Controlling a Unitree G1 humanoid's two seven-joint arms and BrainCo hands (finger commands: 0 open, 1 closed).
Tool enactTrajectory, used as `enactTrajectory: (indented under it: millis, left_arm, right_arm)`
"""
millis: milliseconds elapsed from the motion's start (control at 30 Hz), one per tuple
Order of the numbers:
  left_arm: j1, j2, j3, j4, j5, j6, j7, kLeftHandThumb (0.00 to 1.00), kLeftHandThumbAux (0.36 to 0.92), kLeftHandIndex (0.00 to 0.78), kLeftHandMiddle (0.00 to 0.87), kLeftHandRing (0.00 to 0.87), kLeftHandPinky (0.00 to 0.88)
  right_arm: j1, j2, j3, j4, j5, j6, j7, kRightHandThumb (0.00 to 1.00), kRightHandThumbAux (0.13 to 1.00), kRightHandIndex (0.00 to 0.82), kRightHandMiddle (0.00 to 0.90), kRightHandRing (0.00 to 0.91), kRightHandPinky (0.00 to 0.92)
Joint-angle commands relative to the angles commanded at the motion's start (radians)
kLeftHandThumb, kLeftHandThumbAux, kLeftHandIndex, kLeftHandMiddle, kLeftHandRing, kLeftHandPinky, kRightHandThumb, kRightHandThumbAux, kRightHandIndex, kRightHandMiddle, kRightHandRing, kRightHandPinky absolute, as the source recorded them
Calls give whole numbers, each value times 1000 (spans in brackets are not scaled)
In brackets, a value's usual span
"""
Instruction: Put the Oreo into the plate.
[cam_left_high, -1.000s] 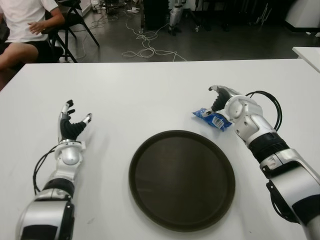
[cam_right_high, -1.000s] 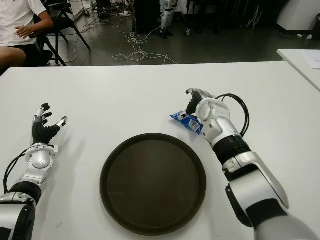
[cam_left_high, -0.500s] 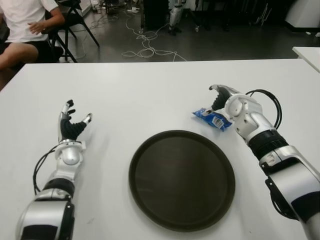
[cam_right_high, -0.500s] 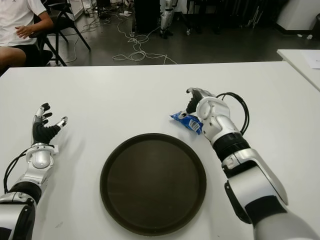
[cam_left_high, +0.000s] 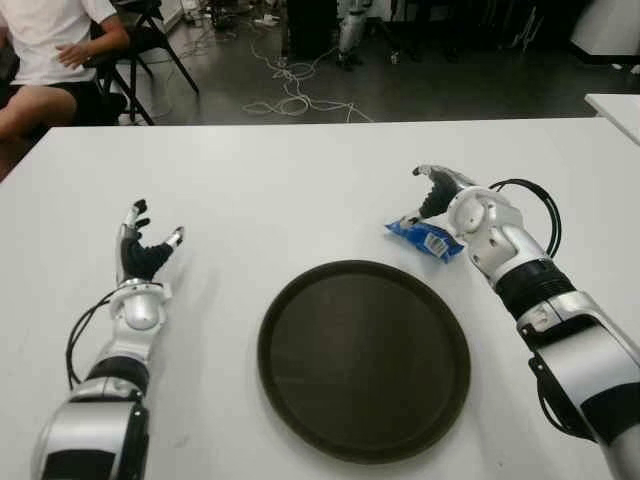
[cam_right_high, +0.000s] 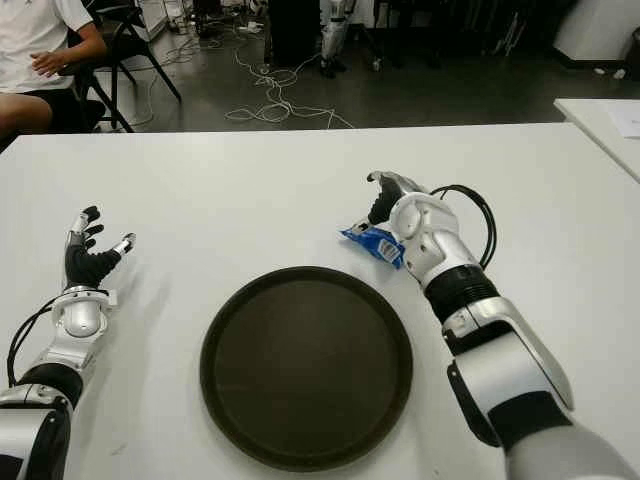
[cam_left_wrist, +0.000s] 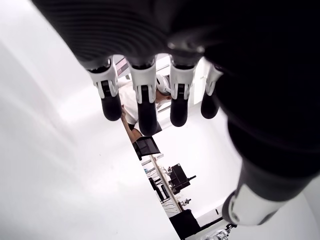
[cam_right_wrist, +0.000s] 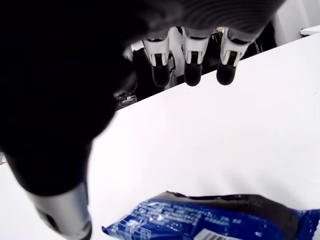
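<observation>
A blue Oreo packet lies flat on the white table, just beyond the far right rim of a round dark plate that holds nothing. My right hand hovers at the packet's far right end, fingers spread and curved above it, not closed on it. In the right wrist view the Oreo packet lies under the open fingertips with table showing between them. My left hand stands open near the table's left side, fingers pointing up, holding nothing.
A seated person in a white shirt is beyond the table's far left corner, beside a black chair. Cables trail over the floor behind the table. A second white table shows at the far right.
My right hand has lifted and shifted slightly away from me, its fingers now a bit higher over the packet's end. The packet, the plate and my left hand have stayed put.
</observation>
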Motion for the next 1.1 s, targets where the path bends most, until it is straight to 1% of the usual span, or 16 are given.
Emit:
enactTrajectory:
  millis: [200, 400, 567, 700, 867, 1100]
  left_arm:
    - [3, 0, 5, -2, -7, -7, -7, 94, 746, 106, 142, 149, 159]
    - [5, 0, 6, -4, -8, -17, -8, 87, 750, 101, 133, 143, 156]
    - [9, 1, 3, -8, -5, -21, -12, 70, 746, 97, 131, 132, 125]
    - [10, 2, 3, -11, -5, -21, -15, 64, 749, 97, 136, 132, 116]
    - [12, 3, 2, -15, -4, -18, -13, 64, 748, 94, 140, 131, 110]
    - [12, 1, 7, -15, -10, -19, -17, 79, 744, 90, 141, 130, 110]
  right_arm:
    - [-17, 4, 18, 69, -6, -18, -10, 0, 790, 3, 48, 0, 0]
    - [-17, 4, 27, 66, -1, 14, 23, 0, 786, 17, 54, 2, 0]
    - [-21, 6, 38, 73, -7, 42, 54, 0, 785, 41, 74, 19, 0]
    - [-12, 4, 46, 75, -7, 43, 57, 0, 784, 54, 80, 28, 0]
    - [-24, 7, 62, 100, -11, 48, 70, 0, 785, 60, 82, 38, 0]
    - [-28, 10, 75, 110, -18, 53, 77, 0, 797, 60, 79, 44, 0]
